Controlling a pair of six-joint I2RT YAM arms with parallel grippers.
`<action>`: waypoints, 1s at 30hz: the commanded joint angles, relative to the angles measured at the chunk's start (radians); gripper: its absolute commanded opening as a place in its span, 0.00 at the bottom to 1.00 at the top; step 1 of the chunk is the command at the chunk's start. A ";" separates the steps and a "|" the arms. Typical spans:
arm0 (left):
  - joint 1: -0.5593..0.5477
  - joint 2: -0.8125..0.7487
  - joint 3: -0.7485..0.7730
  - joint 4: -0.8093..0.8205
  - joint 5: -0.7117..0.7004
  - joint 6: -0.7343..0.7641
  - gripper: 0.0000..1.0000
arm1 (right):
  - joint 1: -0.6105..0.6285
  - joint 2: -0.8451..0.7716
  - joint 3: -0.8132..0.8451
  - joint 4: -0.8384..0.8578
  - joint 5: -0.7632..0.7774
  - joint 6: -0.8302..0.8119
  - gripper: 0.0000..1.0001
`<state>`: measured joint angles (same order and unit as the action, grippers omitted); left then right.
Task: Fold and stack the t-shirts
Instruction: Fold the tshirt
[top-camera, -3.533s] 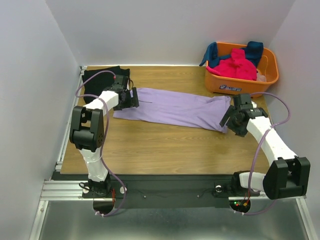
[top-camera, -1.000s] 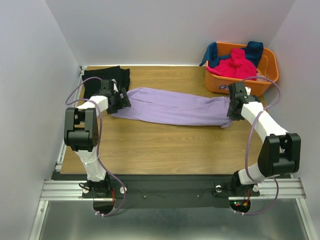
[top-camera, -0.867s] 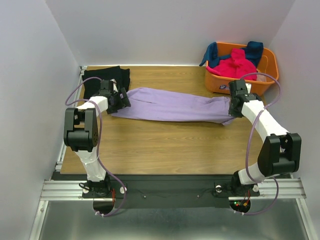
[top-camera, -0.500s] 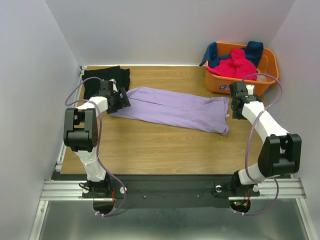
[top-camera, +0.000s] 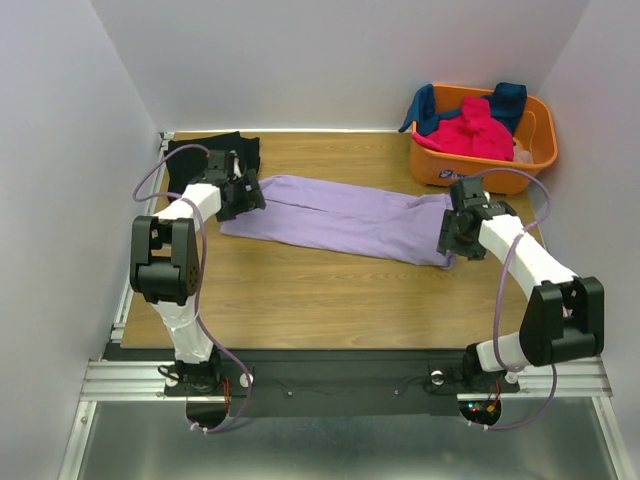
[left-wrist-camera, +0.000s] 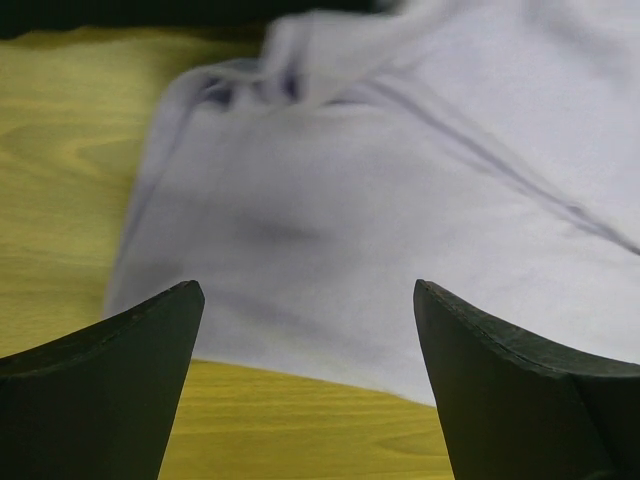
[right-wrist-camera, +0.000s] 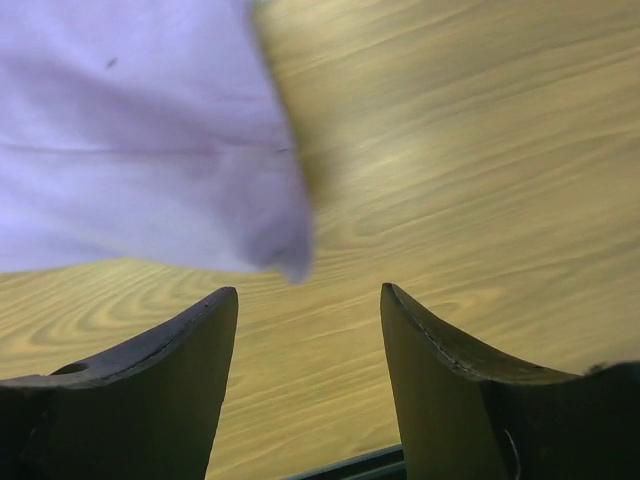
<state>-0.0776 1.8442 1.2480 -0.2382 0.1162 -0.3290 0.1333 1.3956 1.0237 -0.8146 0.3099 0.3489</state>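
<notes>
Now the right hand (right-wrist-camera: 305, 292) has released the long lavender-purple cloth t-shirt (top-camera: 340, 215), its jaws parted and empty. The left hand (left-wrist-camera: 305, 288) gapes wide, seemingly empty too, so the next fold awaits.

Soft, even light is falling from above, leaving the overhead view bright and sharp, with only faint shadows lying on the table (top-camera: 330, 290). Both wrist views are looking softer: the shirt (left-wrist-camera: 400, 200) is blurring toward the far edge of the left one, but the dark fingers (right-wrist-camera: 150, 390) are sitting lit and fairly sharp.
</notes>
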 joint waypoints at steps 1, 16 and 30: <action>-0.117 -0.005 0.161 -0.064 -0.044 0.004 0.98 | 0.051 0.045 0.000 0.034 -0.092 0.061 0.65; -0.324 0.142 0.275 -0.029 0.026 -0.008 0.98 | 0.065 0.210 -0.057 0.127 -0.012 0.200 0.66; -0.340 0.168 0.041 0.092 0.023 0.013 0.98 | 0.063 0.263 -0.053 0.215 0.173 0.271 0.56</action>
<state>-0.4152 2.0003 1.3594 -0.1165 0.1566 -0.3305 0.1974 1.6253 0.9554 -0.6651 0.3698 0.5968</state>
